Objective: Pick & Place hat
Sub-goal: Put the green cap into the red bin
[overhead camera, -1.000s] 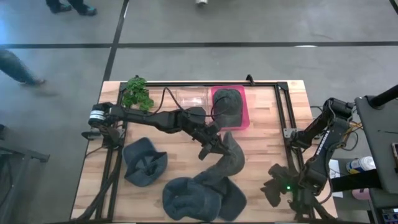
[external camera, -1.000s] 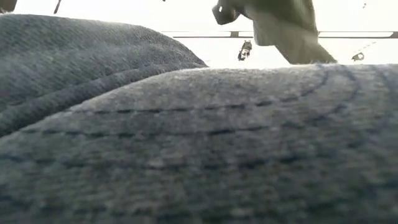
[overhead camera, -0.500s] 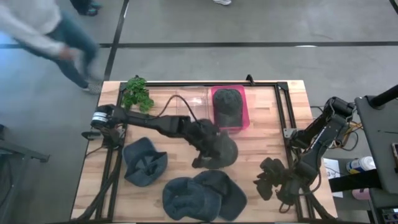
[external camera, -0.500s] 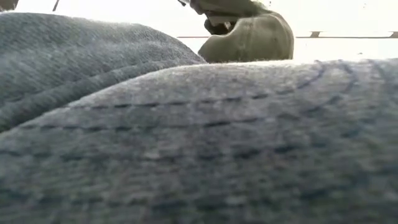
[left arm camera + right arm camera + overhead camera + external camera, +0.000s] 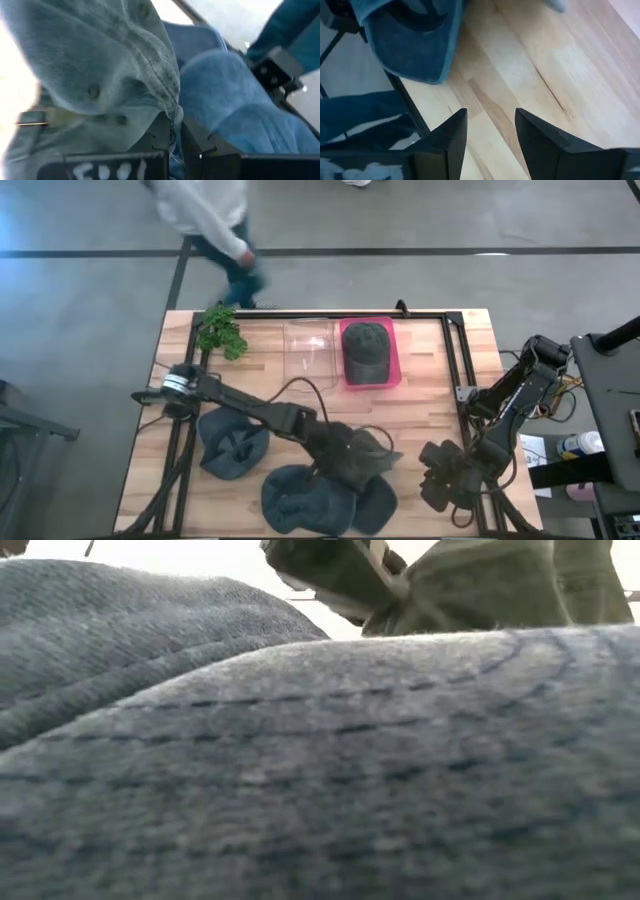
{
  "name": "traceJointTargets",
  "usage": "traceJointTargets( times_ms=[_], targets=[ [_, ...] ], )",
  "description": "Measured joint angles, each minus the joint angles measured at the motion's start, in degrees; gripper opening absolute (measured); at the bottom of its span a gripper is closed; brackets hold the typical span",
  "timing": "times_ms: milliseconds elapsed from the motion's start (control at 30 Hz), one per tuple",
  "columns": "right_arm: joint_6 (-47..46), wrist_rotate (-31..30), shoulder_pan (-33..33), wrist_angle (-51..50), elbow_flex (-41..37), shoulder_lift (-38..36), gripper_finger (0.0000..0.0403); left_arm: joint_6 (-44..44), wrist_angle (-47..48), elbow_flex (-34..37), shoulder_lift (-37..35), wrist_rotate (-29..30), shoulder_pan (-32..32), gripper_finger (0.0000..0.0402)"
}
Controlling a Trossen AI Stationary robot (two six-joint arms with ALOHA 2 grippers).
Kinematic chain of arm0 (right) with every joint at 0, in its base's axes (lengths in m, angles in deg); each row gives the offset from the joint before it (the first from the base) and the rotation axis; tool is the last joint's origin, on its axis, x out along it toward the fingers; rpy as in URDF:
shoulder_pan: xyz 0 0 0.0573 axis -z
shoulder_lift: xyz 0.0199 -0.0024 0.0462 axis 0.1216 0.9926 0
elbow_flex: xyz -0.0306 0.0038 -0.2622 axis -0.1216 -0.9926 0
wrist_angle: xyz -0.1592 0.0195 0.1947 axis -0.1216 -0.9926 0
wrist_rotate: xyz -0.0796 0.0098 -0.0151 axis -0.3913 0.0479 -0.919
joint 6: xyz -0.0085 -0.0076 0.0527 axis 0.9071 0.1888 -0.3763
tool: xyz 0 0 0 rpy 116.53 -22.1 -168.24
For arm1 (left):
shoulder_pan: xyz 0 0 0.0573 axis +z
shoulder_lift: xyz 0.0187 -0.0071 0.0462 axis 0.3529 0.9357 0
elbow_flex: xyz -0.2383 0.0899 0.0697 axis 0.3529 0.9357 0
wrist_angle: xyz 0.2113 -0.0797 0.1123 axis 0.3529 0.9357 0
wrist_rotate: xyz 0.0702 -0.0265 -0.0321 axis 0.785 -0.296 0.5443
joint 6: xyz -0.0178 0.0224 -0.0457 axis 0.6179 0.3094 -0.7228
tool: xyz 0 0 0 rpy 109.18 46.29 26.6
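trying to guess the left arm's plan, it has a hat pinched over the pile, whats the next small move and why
Probably lower it a little and let it go on the blue hats. The left gripper is shut on the grey hat, low over the blue hats, so it is nearly there. The tray already holds a cap. The right gripper waits open at the table's right edge.

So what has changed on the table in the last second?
The left end effector, shut on the olive hat, carried it from near the pink tray toward the table's front, over the blue hats. The right end effector shifted slightly. The tray's hat stayed.
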Motion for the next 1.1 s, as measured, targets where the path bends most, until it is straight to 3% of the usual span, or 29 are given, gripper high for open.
traceJointTargets(
  times_ms=[200,467,600,767,900,1100],
  targets=[
    [12.05,-1.74,0.74,-0.96,1.61,-0.02,0.016,-0.15,2.29,-0.51,0.99,1.2,-1.07,0.002],
    [37.3,-3.59,7.86,-8.04,7.44,-0.02,0.016,-0.27,1.88,-6.56,1.07,3.35,-2.17,0.002],
    [38.51,-4.21,11.09,-18.29,12.04,-0.02,0.016,2.33,2.08,-11.83,0.67,10.24,-2.83,0.002],
    [37.85,-11.71,11.21,-30.86,20.55,-0.02,0.016,12.3,3.72,-17.42,0.35,19.67,-3.01,0.002],
    [41.6,-15.14,11.29,-33.72,28.28,-0.04,0.016,13.18,8.77,-18.27,0.36,19.66,-0.92,0.002],
    [54.03,-15.48,12.63,-27.09,33.03,2.1,0.016,14.69,9.52,-19.03,1.5,17.89,-0.37,0.002]
  ],
)
